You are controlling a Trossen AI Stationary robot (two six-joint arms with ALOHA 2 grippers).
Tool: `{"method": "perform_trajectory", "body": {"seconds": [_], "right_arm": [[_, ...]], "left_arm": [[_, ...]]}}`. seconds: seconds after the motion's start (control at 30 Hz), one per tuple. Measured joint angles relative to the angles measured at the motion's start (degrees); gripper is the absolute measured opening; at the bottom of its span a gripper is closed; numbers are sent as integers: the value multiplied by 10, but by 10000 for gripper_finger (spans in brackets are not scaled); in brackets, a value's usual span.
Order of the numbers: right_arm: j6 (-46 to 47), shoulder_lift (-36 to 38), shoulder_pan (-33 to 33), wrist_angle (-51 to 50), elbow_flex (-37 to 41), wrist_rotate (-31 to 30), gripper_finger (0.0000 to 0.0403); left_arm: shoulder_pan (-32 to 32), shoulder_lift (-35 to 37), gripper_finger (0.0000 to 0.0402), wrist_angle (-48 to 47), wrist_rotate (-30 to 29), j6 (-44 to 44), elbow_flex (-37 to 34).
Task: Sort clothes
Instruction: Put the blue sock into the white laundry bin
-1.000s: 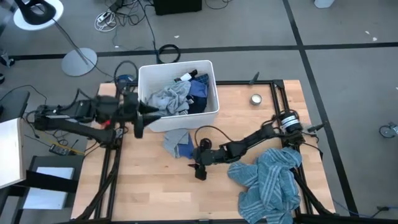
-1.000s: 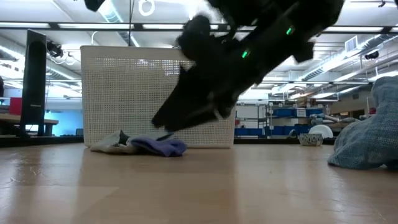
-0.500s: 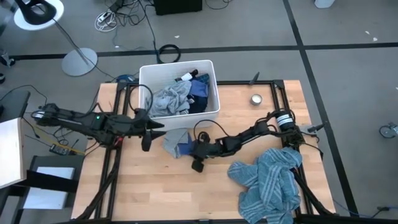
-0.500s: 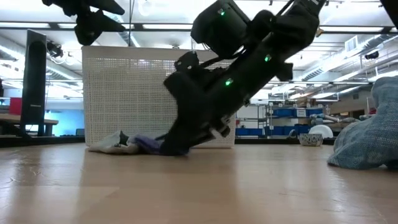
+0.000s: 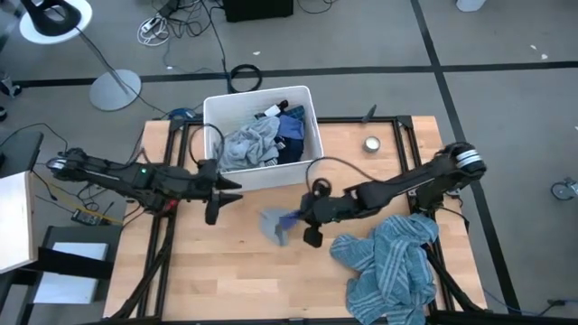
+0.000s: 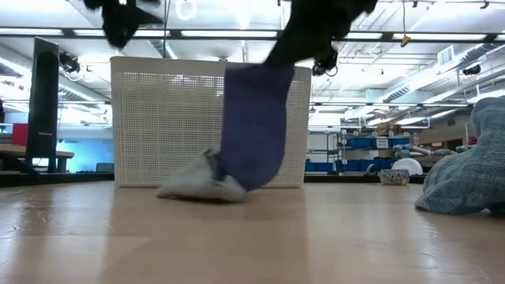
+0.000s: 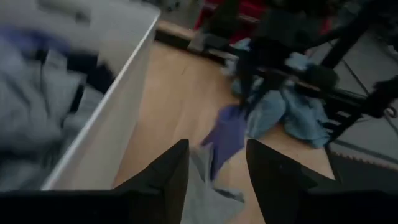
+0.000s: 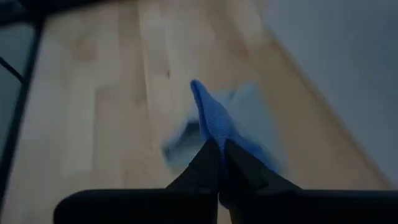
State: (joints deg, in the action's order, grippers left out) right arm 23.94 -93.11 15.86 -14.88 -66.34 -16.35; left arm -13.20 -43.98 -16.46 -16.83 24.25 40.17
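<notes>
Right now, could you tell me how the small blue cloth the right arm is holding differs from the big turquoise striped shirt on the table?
The small blue cloth hangs from the right gripper, partly lifted; the big turquoise striped shirt lies free in a heap at the table's right edge. The cloth is far smaller than the shirt. The cloth looks plain blue with a grey part; the shirt is striped. Both are soft garments outside the white plastic bin.

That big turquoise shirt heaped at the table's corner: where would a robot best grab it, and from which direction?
Probably from straight above, on a raised fold near the top of the turquoise shirt. It lies crumpled on the table, so its ridges give the fingers something to pinch. The right end effector is nearest but is shut on a small blue piece.
</notes>
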Motion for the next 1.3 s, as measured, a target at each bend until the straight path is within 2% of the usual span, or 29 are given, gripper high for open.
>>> {"method": "perform_trajectory", "body": {"seconds": [0.17,0.4,0.53,0.73,1.0,1.17,1.3], "right_arm": [[-3,59,3,-19,0,-24,6],[-31,110,-10,-72,-7,-30,5],[-59,127,-24,-147,-64,-46,5],[-156,126,-51,-245,-203,-66,5],[-264,119,-124,-239,-346,-68,6],[-296,87,-187,-229,-387,-63,6],[-300,44,-235,-209,-408,-31,6]], "left_arm": [[-1,2,152,13,3,-46,53],[-50,-55,152,17,11,-22,63],[-81,-124,152,34,9,-6,63],[-91,-233,152,59,1,8,64],[-89,-374,152,139,0,-44,64],[-89,-451,152,187,1,-43,64],[-88,-508,152,228,9,-44,65]]}}
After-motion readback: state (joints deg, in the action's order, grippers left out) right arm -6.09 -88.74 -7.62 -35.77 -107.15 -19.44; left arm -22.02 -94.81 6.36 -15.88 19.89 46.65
